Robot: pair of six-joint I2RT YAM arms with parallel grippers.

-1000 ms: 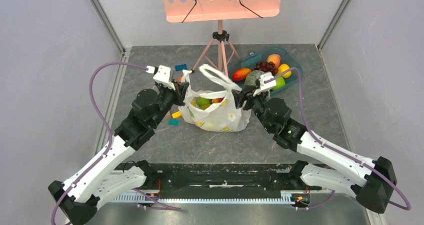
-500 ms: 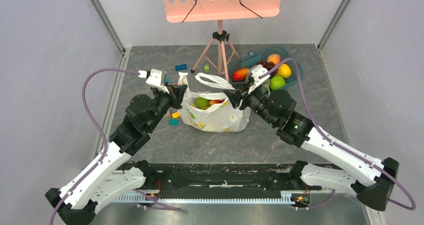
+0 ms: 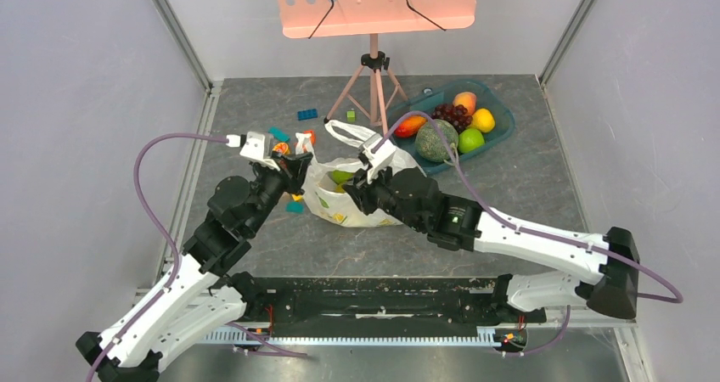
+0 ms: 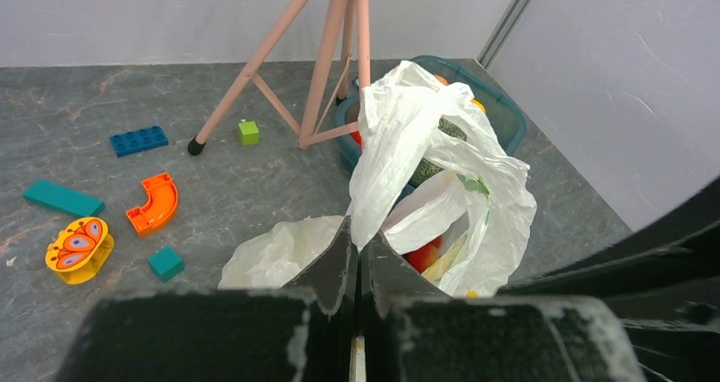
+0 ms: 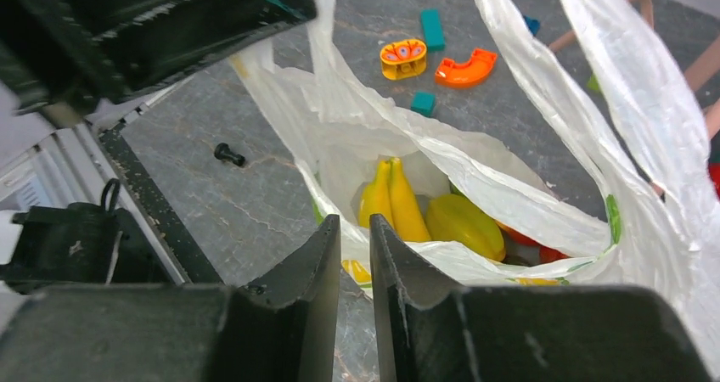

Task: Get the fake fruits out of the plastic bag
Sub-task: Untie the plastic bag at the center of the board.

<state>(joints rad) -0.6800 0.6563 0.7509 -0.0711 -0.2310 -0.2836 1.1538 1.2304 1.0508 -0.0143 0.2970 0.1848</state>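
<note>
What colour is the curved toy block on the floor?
Orange; the curved block shows best in the left wrist view.

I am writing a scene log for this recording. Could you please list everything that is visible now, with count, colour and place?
plastic bag: one, translucent white, table centre, mouth open.
banana bunch: one, yellow, inside the bag, beside other fruit partly hidden.
bin: one, teal, far right, holding a netted melon, dark grapes, and orange, yellow and green fruits.
toy blocks: several, blue, teal, orange and green, on the table left of the bag.
music stand: one, pink, at the back.
left gripper: shut on the plastic bag at its left rim.
right gripper: fingers nearly together, above the bag mouth, holding nothing visible.
</note>
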